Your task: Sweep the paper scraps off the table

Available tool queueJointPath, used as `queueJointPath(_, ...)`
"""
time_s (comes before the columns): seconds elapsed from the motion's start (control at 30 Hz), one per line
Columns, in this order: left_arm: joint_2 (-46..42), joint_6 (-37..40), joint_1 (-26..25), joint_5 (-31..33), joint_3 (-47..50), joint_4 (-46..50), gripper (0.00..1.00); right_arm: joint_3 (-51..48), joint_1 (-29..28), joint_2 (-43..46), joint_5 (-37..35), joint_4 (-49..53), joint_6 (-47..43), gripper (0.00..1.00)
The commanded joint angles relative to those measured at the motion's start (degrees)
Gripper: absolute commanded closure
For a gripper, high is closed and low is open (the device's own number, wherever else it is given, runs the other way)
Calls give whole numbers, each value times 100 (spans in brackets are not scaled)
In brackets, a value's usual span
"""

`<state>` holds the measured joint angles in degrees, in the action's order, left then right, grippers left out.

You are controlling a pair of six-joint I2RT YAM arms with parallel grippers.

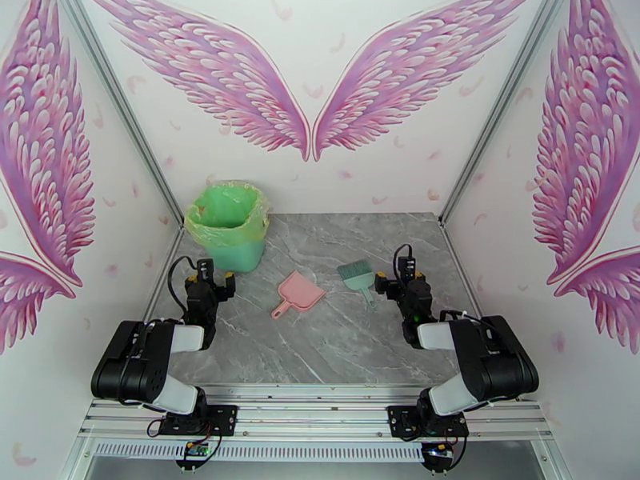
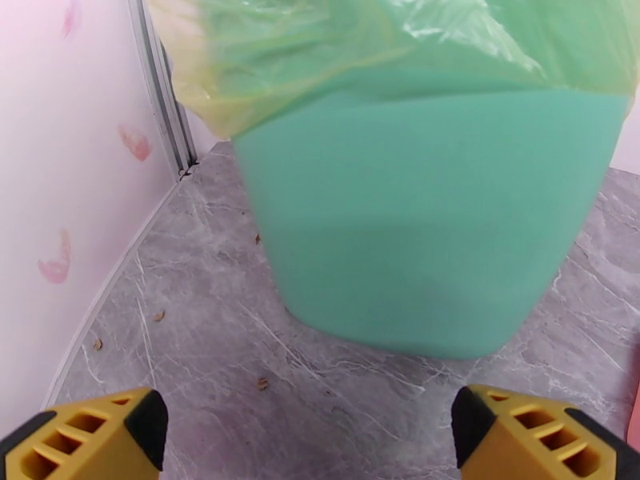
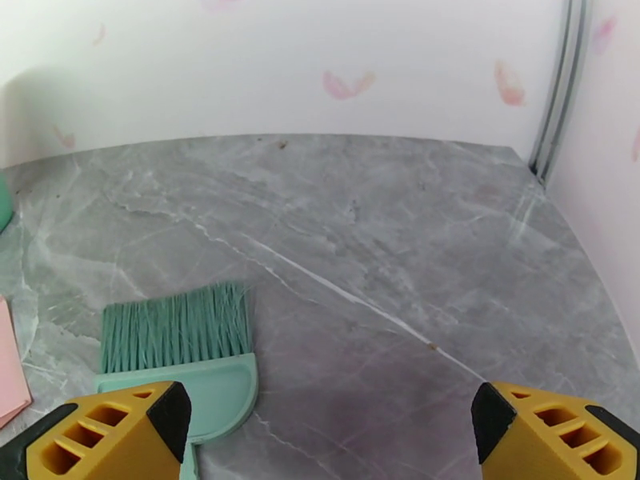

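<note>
Top external view: the table [image 1: 336, 346] is a grey veined slab lying flat on the booth floor between the pink-winged walls. Its long axis runs from left to right across the booth, and it narrows toward the far edge. At its far left corner stands a green bin [image 1: 232, 251], upright, lined with a pale green bag [image 1: 228, 203] folded over the rim. Whether any paper scraps lie inside it cannot be made out.

Near the middle of the slab lies a pink dustpan [image 1: 302, 293], its handle pointing near-left and its mouth far-right. Just to its right, and apart from it, lies a green brush [image 1: 356, 274] with its bristles toward the back wall and its handle toward the near edge.

The left gripper [image 1: 212, 277] sits just in front of the bin, jaws spread wide and holding nothing. Its wrist camera shows the bin wall [image 2: 432, 234] close ahead.

The right gripper [image 1: 400, 278] sits just right of the brush, also spread wide and empty. Its wrist camera shows the bristles [image 3: 176, 328] by its left finger.
</note>
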<state>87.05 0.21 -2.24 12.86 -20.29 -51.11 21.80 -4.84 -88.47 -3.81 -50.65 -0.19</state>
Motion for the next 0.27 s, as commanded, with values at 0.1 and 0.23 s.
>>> queueJointPath(0.1, 40, 23, 35, -67, -150, 58, 1, 115, -25, -22, 155, 147, -103, 1)
queueJointPath(0.23, 41, 23, 39, -60, -128, 40, 1, 120, -25, -27, 153, 152, -105, 1)
